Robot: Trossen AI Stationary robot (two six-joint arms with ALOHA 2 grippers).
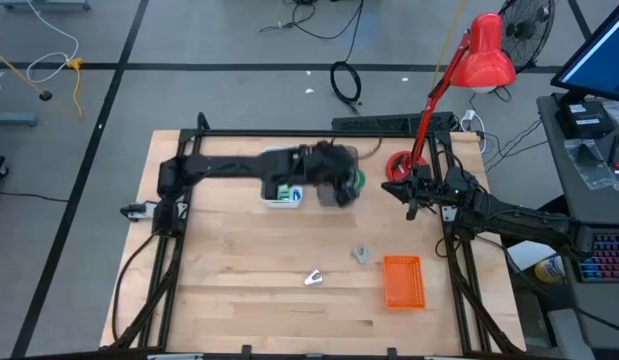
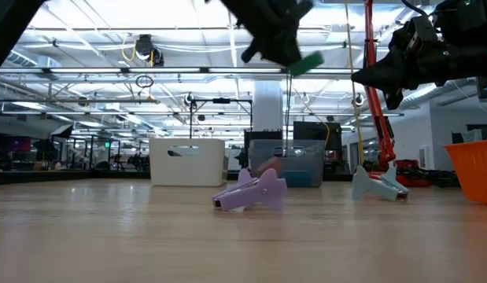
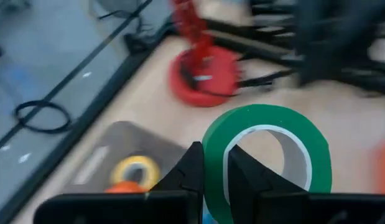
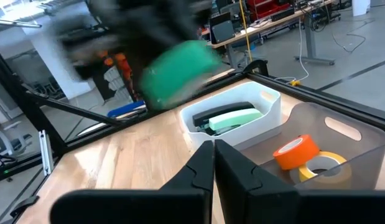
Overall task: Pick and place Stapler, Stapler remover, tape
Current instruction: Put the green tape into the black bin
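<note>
The left claw [image 3: 214, 180] is clamped on the green tape roll [image 3: 267, 155], held in the air just beside the clear bin [image 4: 341, 134], probably its target; the right claw [image 4: 214, 168], fingers together, waits near the lamp base [image 1: 400, 166].

My left fingers [image 3: 192, 171] pinch the wall of the green tape roll [image 3: 267, 155] at lower centre of the frame, one finger outside the ring and one inside its open centre. At lower left I see a grey bin [image 3: 111, 146] holding a yellow roll [image 3: 135, 169] and an orange roll [image 3: 120, 186]. A red lamp base [image 3: 203, 78] sits on the wooden surface [image 3: 145, 99] at upper centre.
</note>
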